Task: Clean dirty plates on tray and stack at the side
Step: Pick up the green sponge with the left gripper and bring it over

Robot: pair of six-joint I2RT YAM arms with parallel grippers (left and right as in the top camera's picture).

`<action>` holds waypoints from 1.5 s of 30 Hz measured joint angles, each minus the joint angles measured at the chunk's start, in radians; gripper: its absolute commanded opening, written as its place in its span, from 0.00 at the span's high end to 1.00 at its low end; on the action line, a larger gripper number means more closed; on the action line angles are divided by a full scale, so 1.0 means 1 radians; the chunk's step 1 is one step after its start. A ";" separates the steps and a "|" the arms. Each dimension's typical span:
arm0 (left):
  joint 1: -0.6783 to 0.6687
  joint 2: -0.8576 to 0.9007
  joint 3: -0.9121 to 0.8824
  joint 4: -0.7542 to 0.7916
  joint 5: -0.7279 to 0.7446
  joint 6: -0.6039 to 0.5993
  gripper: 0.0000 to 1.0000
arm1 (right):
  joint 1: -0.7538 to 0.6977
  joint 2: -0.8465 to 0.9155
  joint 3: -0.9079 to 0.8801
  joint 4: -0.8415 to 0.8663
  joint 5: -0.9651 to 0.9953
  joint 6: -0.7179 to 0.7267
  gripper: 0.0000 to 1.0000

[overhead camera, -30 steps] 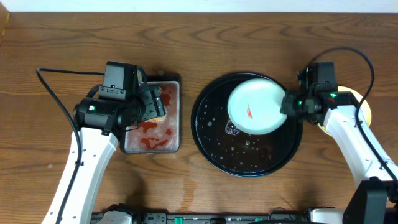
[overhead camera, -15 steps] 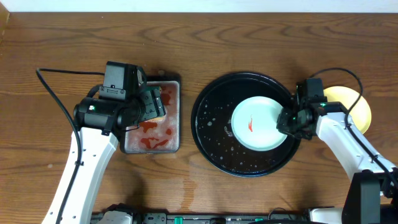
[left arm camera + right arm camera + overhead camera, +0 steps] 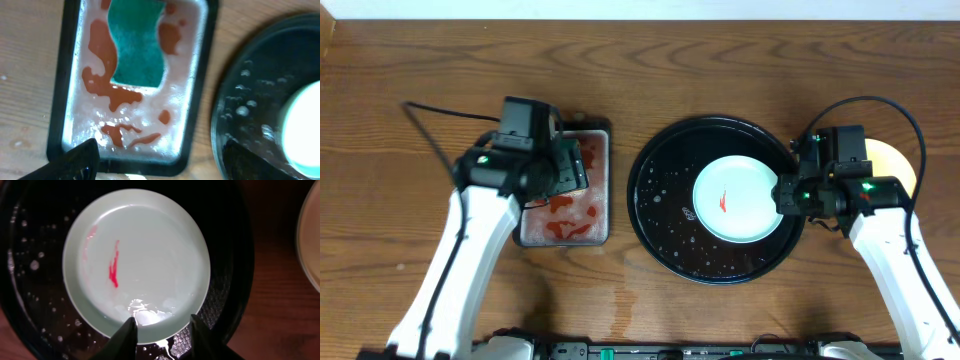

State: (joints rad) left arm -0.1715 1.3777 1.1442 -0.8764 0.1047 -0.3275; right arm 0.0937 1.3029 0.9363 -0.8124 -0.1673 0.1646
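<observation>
One plate [image 3: 737, 199] that hung in the right claw [image 3: 788, 192] a second ago now lies flat on the tray [image 3: 655, 220], just ahead of it. The left claw [image 3: 160, 161] gapes empty, the sponge [image 3: 137, 50] just ahead. We see the right claw's fingers [image 3: 125, 337] parted, gripping nothing; we reckon scrubbing comes next.

A wooden table [image 3: 720, 60] filled nearly the whole view, dark reddish-brown with long wavy grain running from left to right. Along its far edge ran a thin pale strip [image 3: 640, 8], perhaps the foot of a white wall, though too little of it showed to be sure. Near the front, left of centre, a darker patch [image 3: 620, 300] marked the wood. Light fell evenly, with soft shadows and no hard glare on the tabletop.
</observation>
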 measured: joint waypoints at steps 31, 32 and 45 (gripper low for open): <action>0.011 0.247 -0.066 0.117 -0.048 -0.036 0.44 | 0.000 -0.012 0.000 -0.052 -0.019 -0.010 0.66; 0.010 0.239 -0.065 0.122 -0.062 -0.035 0.44 | 0.000 -0.012 0.000 -0.050 -0.019 -0.010 0.66; 0.010 0.428 -0.082 0.407 -0.216 -0.032 0.90 | 0.000 -0.012 0.000 -0.043 -0.019 -0.010 0.67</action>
State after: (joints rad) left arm -0.1612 1.8053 1.0622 -0.4694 -0.1112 -0.3592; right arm 0.0937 1.2911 0.9363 -0.8555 -0.1867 0.1547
